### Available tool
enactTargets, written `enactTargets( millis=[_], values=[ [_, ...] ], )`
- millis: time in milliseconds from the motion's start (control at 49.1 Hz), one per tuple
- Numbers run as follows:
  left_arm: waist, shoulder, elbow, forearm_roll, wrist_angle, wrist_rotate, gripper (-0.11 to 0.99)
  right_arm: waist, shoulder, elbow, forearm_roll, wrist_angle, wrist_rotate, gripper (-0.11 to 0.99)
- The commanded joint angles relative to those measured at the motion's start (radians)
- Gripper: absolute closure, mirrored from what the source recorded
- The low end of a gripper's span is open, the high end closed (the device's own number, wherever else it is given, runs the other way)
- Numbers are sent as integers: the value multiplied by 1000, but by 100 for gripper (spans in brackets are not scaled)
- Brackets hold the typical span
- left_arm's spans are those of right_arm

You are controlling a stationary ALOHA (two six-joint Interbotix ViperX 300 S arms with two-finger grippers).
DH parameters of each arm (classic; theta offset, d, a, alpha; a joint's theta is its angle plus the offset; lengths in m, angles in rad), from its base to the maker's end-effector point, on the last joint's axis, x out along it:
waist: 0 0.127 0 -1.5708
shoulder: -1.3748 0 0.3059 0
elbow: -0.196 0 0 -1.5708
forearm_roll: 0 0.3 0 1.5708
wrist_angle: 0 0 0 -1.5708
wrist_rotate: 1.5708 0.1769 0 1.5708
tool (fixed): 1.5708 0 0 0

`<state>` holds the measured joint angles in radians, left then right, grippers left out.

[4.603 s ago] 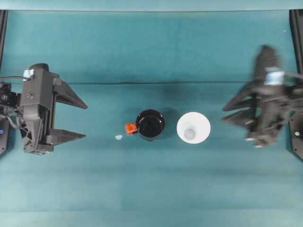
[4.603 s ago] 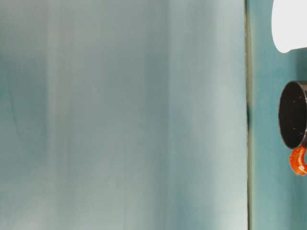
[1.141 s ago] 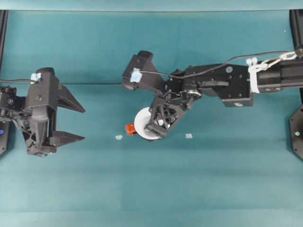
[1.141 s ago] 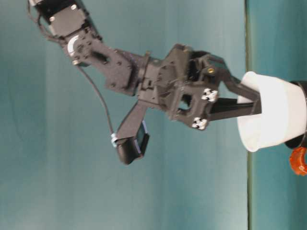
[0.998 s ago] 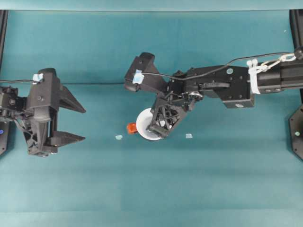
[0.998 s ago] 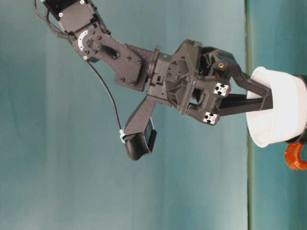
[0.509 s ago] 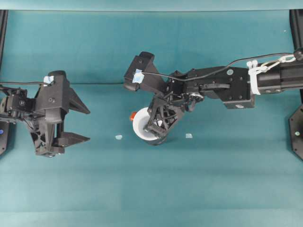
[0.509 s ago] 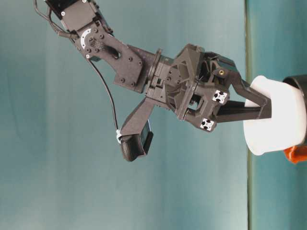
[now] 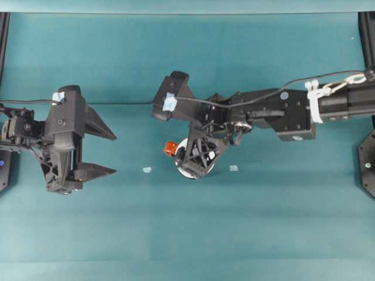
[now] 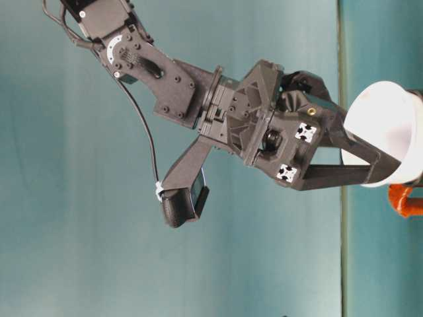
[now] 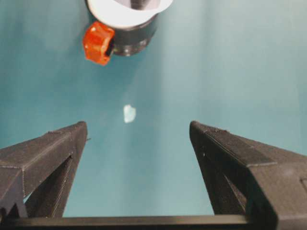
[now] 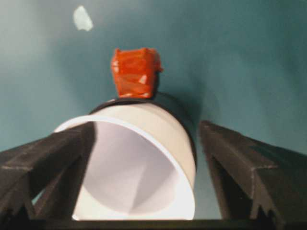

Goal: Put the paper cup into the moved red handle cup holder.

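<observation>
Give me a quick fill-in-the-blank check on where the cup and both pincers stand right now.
1. The paper cup sits inside the black ___ that has an orange-red handle.
2. The pincer straddling the cup belongs to the ___ arm.
3. The left pincer stands ___, gripping nothing.

Missing words: holder; right; open

Even, diffuse light fell on the teal table (image 9: 187, 234) with faint shadows, the overhead view was fairly sharp, while the right wrist view was soft, the paper cup (image 12: 139, 163) bright and the gripper fingers (image 12: 249, 177) blurred at the edges.
</observation>
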<state>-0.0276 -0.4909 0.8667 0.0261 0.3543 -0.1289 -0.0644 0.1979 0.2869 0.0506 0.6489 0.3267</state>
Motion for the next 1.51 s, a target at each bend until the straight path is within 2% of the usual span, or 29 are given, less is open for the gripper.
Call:
enactTargets(
  millis=[0, 81, 244, 346, 530, 794, 916, 1039, 1344, 1487],
  values=[
    [2, -5, -20, 0, -6, -2, -8, 2, -21, -14, -11, -6, -11, -9],
    [2, -8, -18, 2, -2, -2, -8, -3, -43, -18, -18, -6, -11, -9],
    [2, -26, -3, 2, 2, -3, -8, -11, -126, -20, -52, -6, -25, -9],
    [0, -57, -2, 0, 2, -3, -7, -11, -198, -20, -66, -6, -37, -9],
    [2, -104, 11, 2, 3, -3, -8, -12, -318, 21, -67, -18, -38, -9],
    [2, -127, 21, 0, 2, -3, -8, -12, -394, 138, -66, -61, -32, -9],
    [2, -126, 20, 2, 2, -3, -8, -11, -434, 186, -66, -89, -40, -8],
    [2, -127, 18, 0, 2, -3, -8, -9, -479, 239, -66, -140, -41, -8],
    [2, -127, 18, 2, 2, -3, -7, -5, -627, 400, -66, -339, -37, -8],
    [2, -123, 15, 2, 2, -3, -7, -5, -673, 448, -66, -345, -37, -8]
  ],
)
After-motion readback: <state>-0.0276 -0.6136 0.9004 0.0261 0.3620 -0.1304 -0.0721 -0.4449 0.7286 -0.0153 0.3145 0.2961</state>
